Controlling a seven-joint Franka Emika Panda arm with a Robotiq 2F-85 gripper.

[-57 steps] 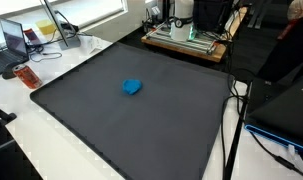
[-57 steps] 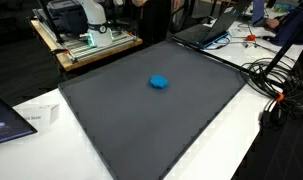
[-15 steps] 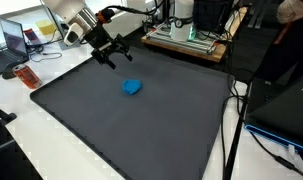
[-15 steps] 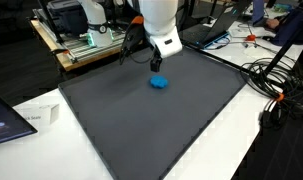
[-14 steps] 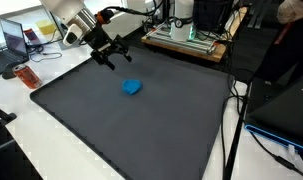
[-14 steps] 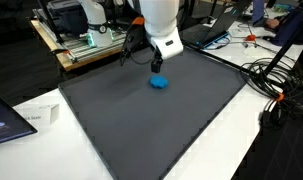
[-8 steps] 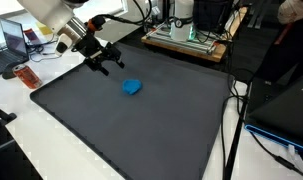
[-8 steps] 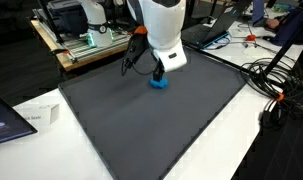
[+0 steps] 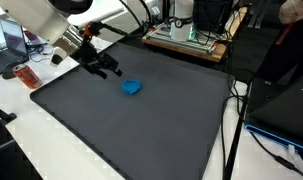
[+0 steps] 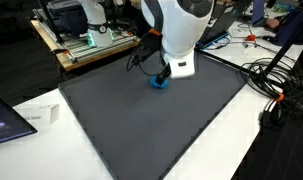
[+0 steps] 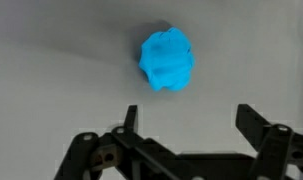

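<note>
The blue lump (image 9: 132,88) lies where it lay seconds ago, on the dark mat (image 9: 161,130), toward its far side. What has changed is above it. The mat was bare of the robot then, and the arm has since swung in from the far left and sunk. The gripper (image 9: 110,70) now hangs just left of the lump, near but not touching. In the wrist view the lump (image 11: 167,60) sits just beyond the gripper (image 11: 187,118), whose jaws stand wide and empty. The mat rests on the white counter (image 9: 31,150).
</note>
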